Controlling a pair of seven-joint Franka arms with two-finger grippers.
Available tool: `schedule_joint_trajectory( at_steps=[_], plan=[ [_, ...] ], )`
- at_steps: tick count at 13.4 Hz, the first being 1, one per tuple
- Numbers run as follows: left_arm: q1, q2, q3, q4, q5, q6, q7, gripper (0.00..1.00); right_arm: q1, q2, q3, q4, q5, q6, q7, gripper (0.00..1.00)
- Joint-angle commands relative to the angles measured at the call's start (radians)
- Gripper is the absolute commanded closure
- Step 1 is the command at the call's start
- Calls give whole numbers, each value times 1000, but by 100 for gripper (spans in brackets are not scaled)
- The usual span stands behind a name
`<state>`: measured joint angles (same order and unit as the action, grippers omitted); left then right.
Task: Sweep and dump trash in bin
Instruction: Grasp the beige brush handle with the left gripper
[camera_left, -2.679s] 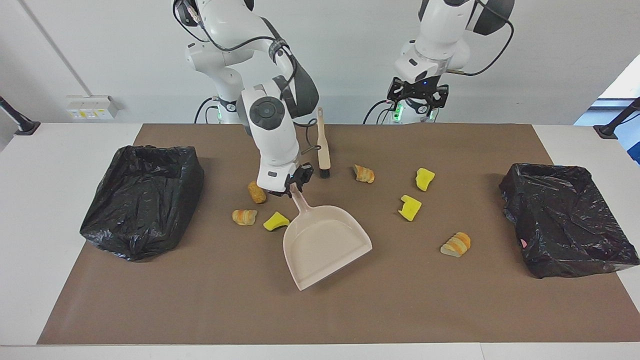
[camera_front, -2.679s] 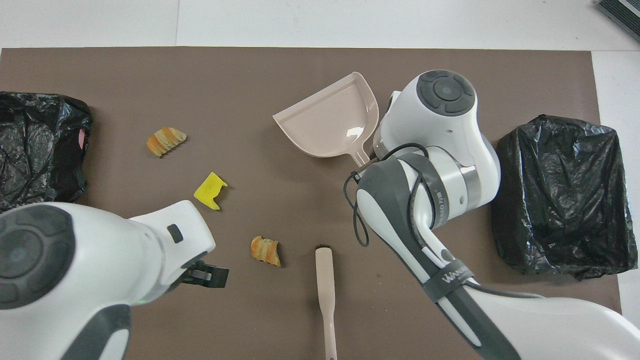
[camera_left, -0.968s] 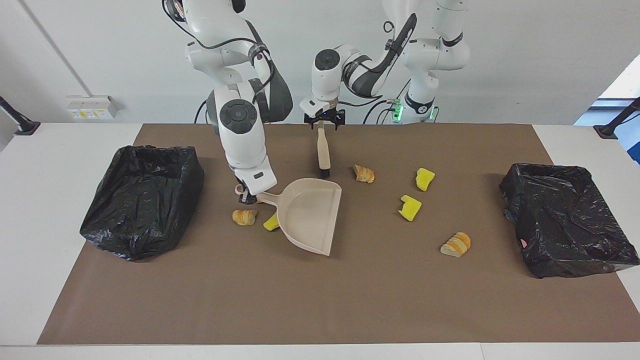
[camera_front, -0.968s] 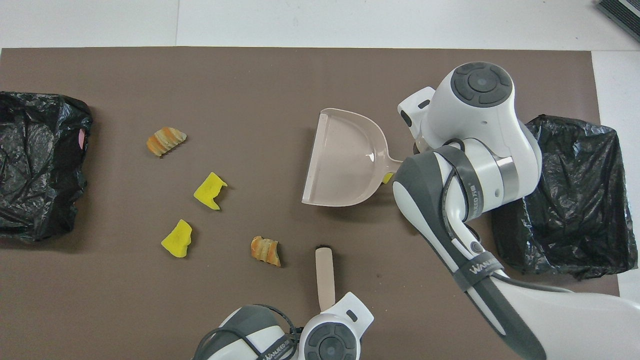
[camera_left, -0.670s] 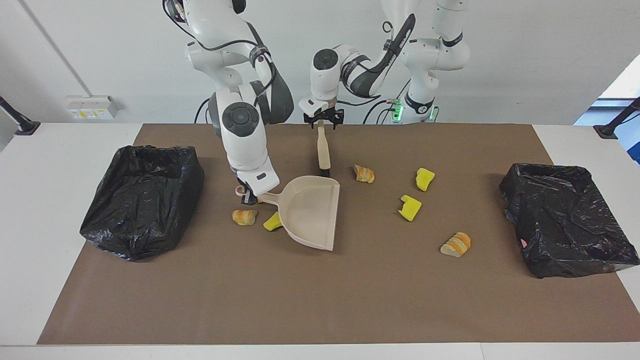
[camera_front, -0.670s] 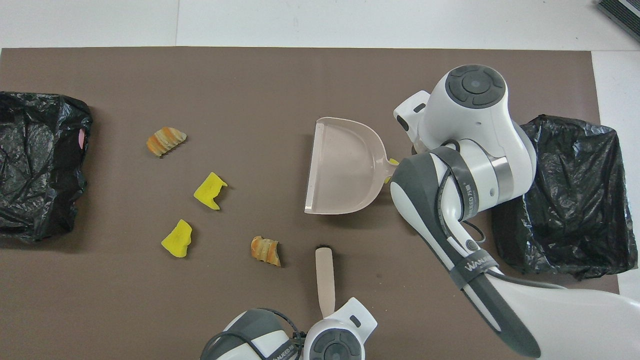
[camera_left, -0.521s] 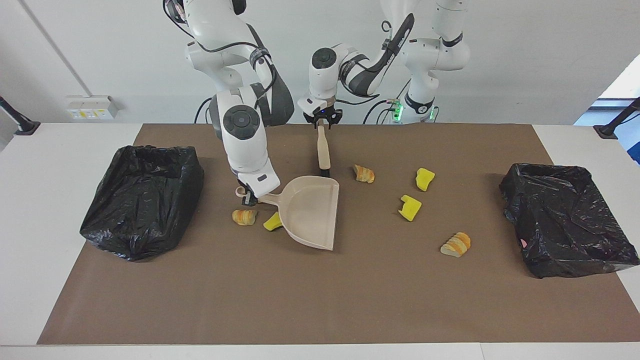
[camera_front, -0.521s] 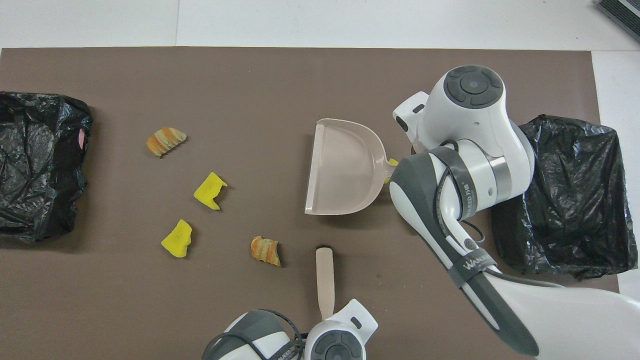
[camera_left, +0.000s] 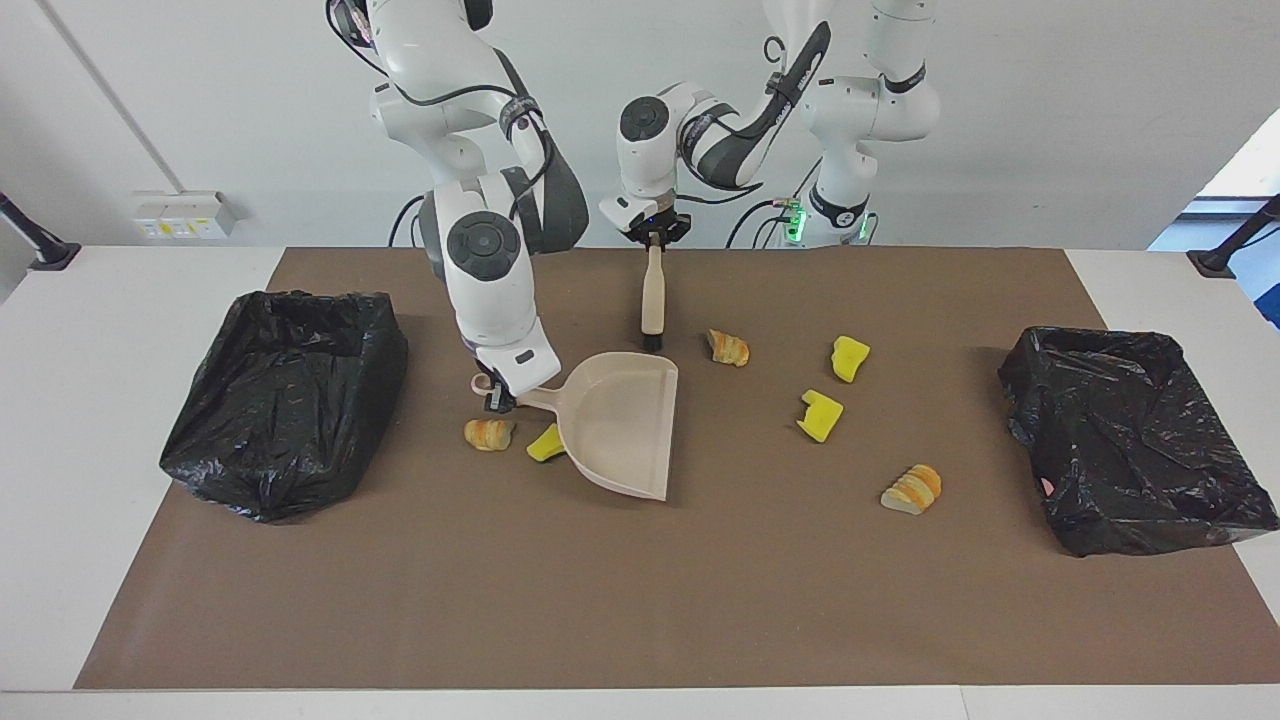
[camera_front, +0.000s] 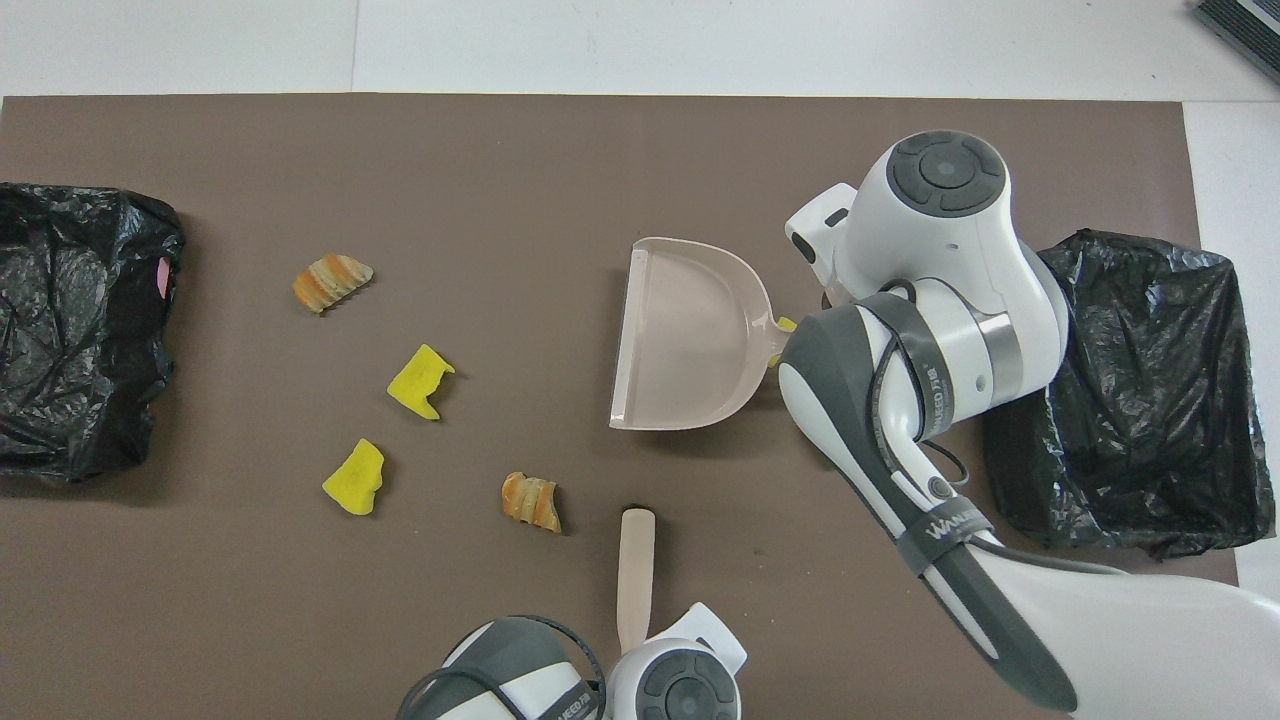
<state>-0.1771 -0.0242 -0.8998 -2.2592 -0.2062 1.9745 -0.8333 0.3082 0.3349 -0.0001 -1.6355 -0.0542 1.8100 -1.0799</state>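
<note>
"Where's the trash (camera_left: 820, 415)?"

"Spread over the brown mat (camera_left: 640, 600) on the counter (camera_left: 120, 290). Make the dustpan (camera_left: 620, 420) the clock's centre, twelve toward the robots. One bread piece (camera_left: 489, 433) lies at nine, with a yellow chunk (camera_left: 545, 443) against the pan's edge beside it. Another bread piece (camera_left: 728, 347) sits at two, a yellow chunk (camera_left: 850, 358) between two and three, one more at three, and a striped bread piece (camera_left: 912, 489) just past three. I can count six."

"And the arms?"

"The right end effector (camera_left: 497, 395) is clamped on the dustpan's handle at ten; the pan's mouth faces three. The left end effector (camera_left: 652, 238) is pinched tight on the handle tip of the brush (camera_left: 652, 300) at twelve, bristles down by the pan's rim."

"Bins?"

"Two black-bagged ones, one (camera_left: 285, 400) out at nine, the other (camera_left: 1130, 440) at three, both well apart from the bits."
</note>
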Motion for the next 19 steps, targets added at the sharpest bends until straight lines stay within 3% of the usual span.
schedule_joint_trajectory(
  at_steps=[1,5,9,13,19],
  plan=[
    [1,-92,35,30,-5,-159,29,100,9,-10,5,-9,-12,14,-14,100],
    [47,-99,62,-8,-5,-184,108,100,34,-16,5,-12,-15,5,24,100],
    [114,-86,107,-33,-5,-172,226,100,49,-66,5,-108,-50,15,11,100],
    [122,-63,292,3,-4,-187,308,100,49,-82,5,-148,-52,55,-12,100],
    [260,-76,318,26,16,-187,418,100,114,-97,11,-202,-52,75,66,100]
  ],
)
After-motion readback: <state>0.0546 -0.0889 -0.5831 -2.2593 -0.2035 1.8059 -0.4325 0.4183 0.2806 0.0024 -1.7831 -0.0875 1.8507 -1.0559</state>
